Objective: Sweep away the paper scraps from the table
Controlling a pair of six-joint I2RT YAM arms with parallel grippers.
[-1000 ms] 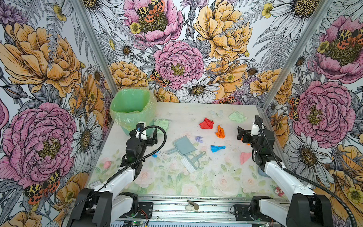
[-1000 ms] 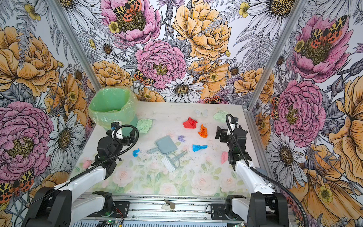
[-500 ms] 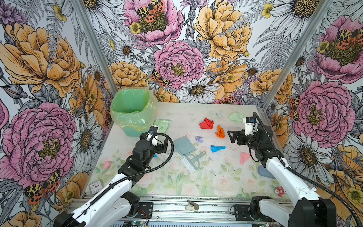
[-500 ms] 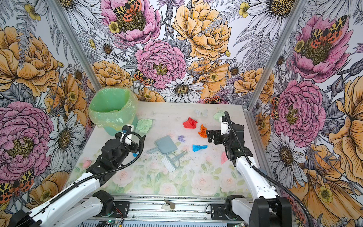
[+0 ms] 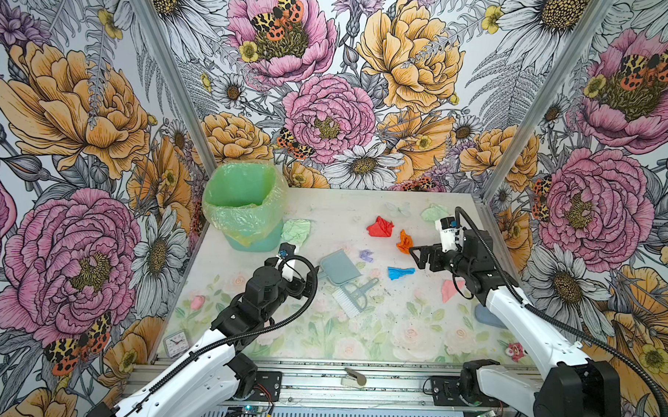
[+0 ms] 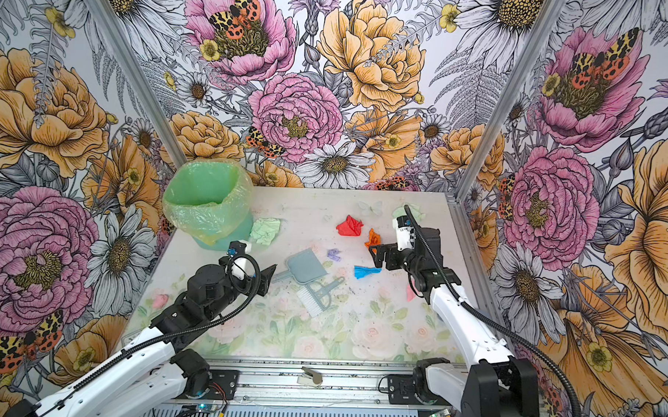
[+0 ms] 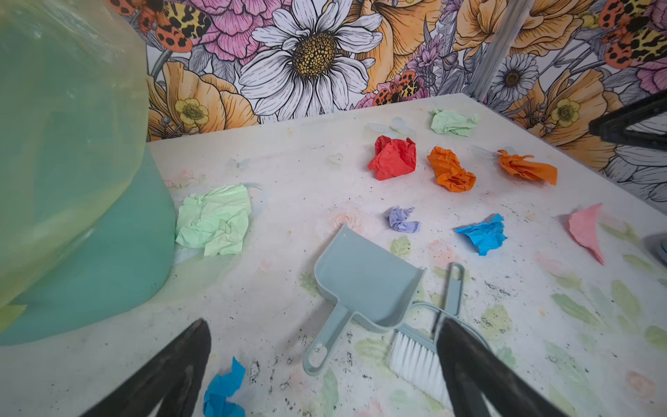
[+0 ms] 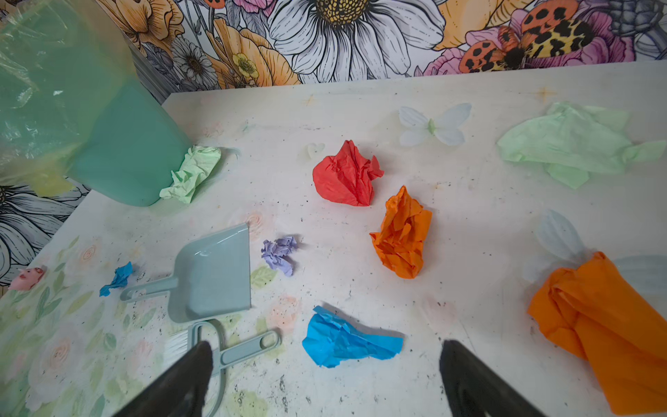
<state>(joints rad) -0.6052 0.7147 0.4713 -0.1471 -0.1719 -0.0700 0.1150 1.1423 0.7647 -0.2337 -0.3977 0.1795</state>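
In both top views the table (image 5: 358,344) is a pale sheet printed with faint roses and leaves, peppered with dark specks around the dustpan (image 5: 340,267). Boldly flowered walls (image 5: 328,102) close it in on three sides, and aluminium framing (image 5: 356,389) runs along the near edge. The brush (image 5: 354,296) lies just on the near side of the dustpan. The green-bagged bin (image 5: 244,210) stands beyond the dustpan to the left.

The paper scraps (image 6: 366,272) lie scattered on the table. A pale green scrap (image 5: 296,231) sits between the dustpan and the bin, and a lilac scrap (image 5: 366,255) is just right of the dustpan. A blue scrap (image 5: 400,273), red scrap (image 5: 380,227) and orange scrap (image 5: 404,242) lie farther right, with a pink scrap (image 5: 450,290) well to the right.

The left gripper (image 6: 265,281) hovers at the dustpan's handle end. The right gripper (image 5: 418,257) hangs to the right of the dustpan, between the orange and blue scraps.

In the left wrist view its dark fingers (image 7: 169,375) are spread wide and empty. The dustpan's handle and the brush bristles show between them, and a small blue scrap (image 7: 223,390) lies just beside the handle.

In the right wrist view the jaws also stand wide, holding nothing. The blue scrap lies on the table between the fingers (image 8: 465,382). Beyond the dustpan the surface is scuffed, with pale printed butterflies (image 8: 433,124).
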